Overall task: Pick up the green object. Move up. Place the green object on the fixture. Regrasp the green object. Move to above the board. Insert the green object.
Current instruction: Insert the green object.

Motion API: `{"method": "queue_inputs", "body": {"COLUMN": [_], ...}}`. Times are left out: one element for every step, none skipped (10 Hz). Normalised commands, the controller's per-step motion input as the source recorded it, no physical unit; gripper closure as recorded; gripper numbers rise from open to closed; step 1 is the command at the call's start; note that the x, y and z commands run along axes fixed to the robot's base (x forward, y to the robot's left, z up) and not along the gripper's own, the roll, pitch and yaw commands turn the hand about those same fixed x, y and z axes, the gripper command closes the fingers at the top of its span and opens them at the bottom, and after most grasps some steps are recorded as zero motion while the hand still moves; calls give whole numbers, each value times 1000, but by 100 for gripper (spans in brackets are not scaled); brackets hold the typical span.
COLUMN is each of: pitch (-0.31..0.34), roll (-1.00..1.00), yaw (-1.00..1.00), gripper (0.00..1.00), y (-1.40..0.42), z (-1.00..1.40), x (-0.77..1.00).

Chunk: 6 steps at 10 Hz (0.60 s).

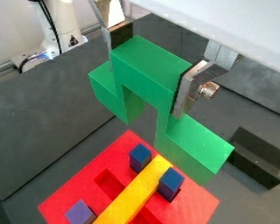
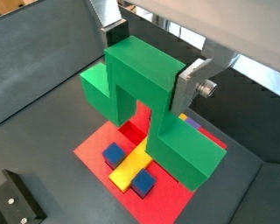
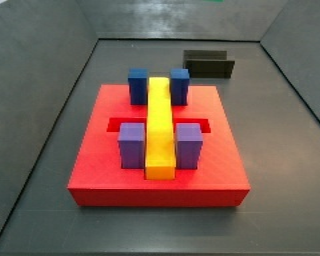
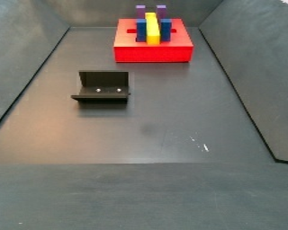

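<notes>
A dark grey floor with low walls is seen around the large flat red board [image 1: 108, 188]. In both wrist views the gripper [image 2: 152, 63], absent from both side views, is clamped on the bright green bridge-shaped plastic object's [image 2: 143, 87] central arch, held high above the board. The recessed slot appears to lie directly beneath, so descent is judged next.
</notes>
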Motion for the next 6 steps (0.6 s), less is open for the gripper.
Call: {"method": "queue_inputs", "body": {"pitch": [-297,-216,-189,-103,0,0], "roll": [-430,-314,-213,-87,0,-3], "yaw": [-83,-23,-23,0,0,0], "gripper": [100,100,100,100,100,100], "y": [126,111,0,0,-66,-34], "z": [-163,-429,-577,-251,-66,-54], "x": [26,186,126,0,14,20]}}
